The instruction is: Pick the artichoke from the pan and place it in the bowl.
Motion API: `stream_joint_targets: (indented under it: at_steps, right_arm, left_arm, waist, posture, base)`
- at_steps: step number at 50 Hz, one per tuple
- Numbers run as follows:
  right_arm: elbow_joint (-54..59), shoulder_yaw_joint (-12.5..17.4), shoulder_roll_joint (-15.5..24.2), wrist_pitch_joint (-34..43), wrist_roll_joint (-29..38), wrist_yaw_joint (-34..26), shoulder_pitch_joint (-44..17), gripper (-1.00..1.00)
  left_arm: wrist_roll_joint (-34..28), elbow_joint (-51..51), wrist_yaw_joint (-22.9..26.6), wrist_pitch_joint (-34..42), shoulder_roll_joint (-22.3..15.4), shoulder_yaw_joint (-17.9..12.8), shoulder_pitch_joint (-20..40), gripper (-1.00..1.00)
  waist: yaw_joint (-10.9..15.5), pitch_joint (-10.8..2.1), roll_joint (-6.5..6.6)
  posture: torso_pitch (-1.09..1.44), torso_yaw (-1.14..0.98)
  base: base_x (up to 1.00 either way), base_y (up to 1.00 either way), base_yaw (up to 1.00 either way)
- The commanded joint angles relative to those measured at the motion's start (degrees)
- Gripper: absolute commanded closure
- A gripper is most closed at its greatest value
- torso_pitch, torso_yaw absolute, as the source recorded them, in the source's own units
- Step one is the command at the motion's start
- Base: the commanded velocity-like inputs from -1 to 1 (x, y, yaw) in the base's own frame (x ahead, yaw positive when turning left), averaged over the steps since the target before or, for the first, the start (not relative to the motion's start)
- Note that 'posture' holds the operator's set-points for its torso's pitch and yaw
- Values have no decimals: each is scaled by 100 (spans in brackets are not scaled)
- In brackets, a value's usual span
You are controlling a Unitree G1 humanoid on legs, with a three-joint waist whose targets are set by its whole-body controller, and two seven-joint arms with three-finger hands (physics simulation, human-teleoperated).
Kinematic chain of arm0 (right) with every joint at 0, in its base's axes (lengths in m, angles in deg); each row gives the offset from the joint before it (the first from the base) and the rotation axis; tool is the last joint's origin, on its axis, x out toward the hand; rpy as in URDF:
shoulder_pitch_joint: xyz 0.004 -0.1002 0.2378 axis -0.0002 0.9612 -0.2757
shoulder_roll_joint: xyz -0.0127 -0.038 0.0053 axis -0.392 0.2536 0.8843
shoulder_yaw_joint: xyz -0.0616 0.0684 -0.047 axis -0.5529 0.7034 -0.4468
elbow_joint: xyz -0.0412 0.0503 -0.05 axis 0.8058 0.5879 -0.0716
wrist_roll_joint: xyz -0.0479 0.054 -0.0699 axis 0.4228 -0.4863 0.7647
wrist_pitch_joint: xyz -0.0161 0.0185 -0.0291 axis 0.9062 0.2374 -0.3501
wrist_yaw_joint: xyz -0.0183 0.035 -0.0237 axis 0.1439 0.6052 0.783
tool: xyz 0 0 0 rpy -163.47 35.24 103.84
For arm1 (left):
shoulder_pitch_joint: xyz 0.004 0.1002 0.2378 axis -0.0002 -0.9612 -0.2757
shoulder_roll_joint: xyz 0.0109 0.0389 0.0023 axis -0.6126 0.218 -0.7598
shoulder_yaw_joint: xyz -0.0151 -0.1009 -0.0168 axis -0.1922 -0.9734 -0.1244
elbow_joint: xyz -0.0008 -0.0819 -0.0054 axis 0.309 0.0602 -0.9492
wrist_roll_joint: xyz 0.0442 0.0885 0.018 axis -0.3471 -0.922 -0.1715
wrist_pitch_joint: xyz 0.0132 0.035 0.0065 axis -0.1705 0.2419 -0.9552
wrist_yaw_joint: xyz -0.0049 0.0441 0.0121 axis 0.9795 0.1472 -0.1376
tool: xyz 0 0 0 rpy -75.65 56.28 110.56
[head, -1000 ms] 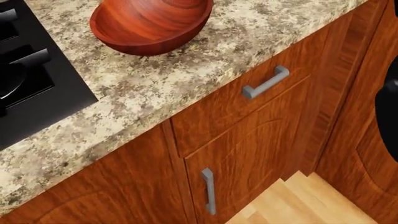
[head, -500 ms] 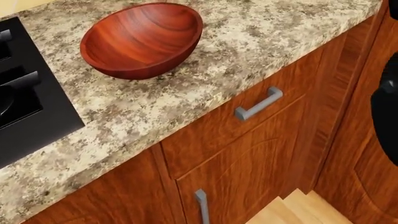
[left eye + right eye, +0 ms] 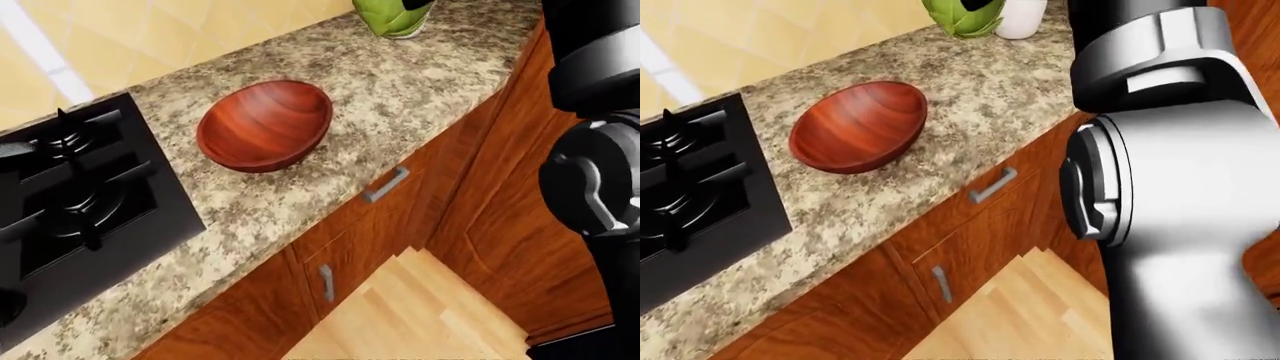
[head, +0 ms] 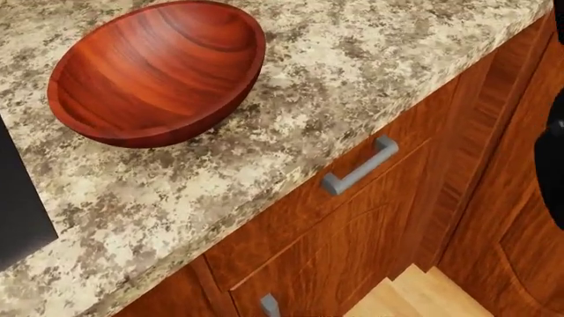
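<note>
Left-eye view: a round, reddish-brown wooden bowl (image 3: 265,124) stands empty on the speckled beige granite counter (image 3: 400,97), tilted a little toward the view's left. To its left lies the flat black gas stove (image 3: 75,202) with dark grates. At the top edge a green leafy object (image 3: 392,15) is cut off by the frame; it may be the artichoke, but too little shows to be sure, and a dark part overlaps it at the very top. No pan appears. Below the counter run reddish wooden cabinets (image 3: 360,240) with a grey bar handle (image 3: 386,184) on the drawer and a second grey handle on the door beneath, above a pale wooden plank floor (image 3: 420,315). The robot's black and grey right arm (image 3: 595,180) fills the right edge; only a dark fingertip shows, at the top edge against the green object, so the fingers' opening cannot be told.

Head view: the bowl fills the upper left, close to the counter's edge, with the drawer handle below and to its right. A sliver of the stove sits at the left edge, and a black shape at the right edge is part of the robot's arm. No hand and no green object appear here.

Right-eye view: the large grey arm segment covers the right half. The green object (image 3: 962,15) sits at the top beside a white container (image 3: 1021,18), well apart from the bowl. Only a bit of the right hand is visible, at the top edge against the green object.
</note>
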Motion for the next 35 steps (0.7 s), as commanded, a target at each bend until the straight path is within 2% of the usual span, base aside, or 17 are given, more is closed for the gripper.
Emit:
stream_joint_targets:
  at_steps: [1,5,6,14,15,16,20,22,24,27,29,31,35]
  right_arm:
    - [-329,117,132,-172,41,79,-382,100]
    - [-407,232,98,65,-82,-129,-412,100]
    - [-414,376,66,180,-249,-83,-491,100]
    - [-447,273,92,166,-354,-137,-515,100]
    - [-448,261,92,169,-356,-157,-519,100]
    - [-446,261,88,175,-360,-148,-520,100]
    - [-457,261,82,216,-395,-187,-529,100]
    - [-469,269,77,273,-420,-193,-547,100]
    - [-482,263,79,286,-432,-211,-543,100]
    - [-511,260,74,314,-457,-242,-531,100]
    - [-516,249,77,316,-458,-256,-522,100]
    - [-528,236,77,322,-454,-274,-515,100]
    - [-543,223,72,338,-452,-317,-519,100]
  left_arm:
    - [-14,-167,-18,-207,-160,-116,119,-100]
    - [-35,-166,-12,-223,-146,-104,107,-100]
    - [-37,-166,-7,-223,-146,-112,104,-100]
    - [-38,-175,-1,-207,-153,-114,113,-100]
    - [-38,-172,1,-206,-154,-119,112,-100]
    - [-36,-172,2,-204,-154,-122,112,-100]
    - [-40,-174,7,-205,-153,-126,106,-100]
    - [-38,-176,7,-204,-151,-126,106,-100]
    - [-41,-177,9,-208,-146,-125,103,-100]
    - [-51,-167,16,-220,-142,-124,99,-100]
    - [-51,-169,14,-219,-139,-121,101,-100]
    - [-48,-173,14,-214,-139,-120,104,-100]
    - [-40,-182,10,-205,-143,-129,103,-100]
  waist:
    - [-41,-274,62]
    - [-47,-255,59]
    - [-51,-247,63]
    - [-68,-202,66]
    - [-34,-325,51]
    - [15,-385,18]
    - [41,-372,-30]
    - [31,-368,24]
    - [37,-376,160]
    - [48,-487,246]
    - [-1,-390,429]
    - [51,-413,331]
    - [40,-354,125]
  posture:
    - [0,0]
    - [0,0]
    - [0,0]
    - [0,0]
    - [0,0]
    - [0,0]
    - [0,0]
    - [0,0]
    - [0,0]
    - [0,0]
    - [0,0]
    - [0,0]
    - [0,0]
  base:
    - [0,0,0]
    - [0,0,0]
    - [0,0,0]
    - [0,0,0]
    - [0,0,9]
    - [0,0,30]
    - [0,0,38]
    - [0,0,38]
    - [0,0,38]
    - [0,0,38]
    - [0,0,39]
    - [0,0,38]
    - [0,0,38]
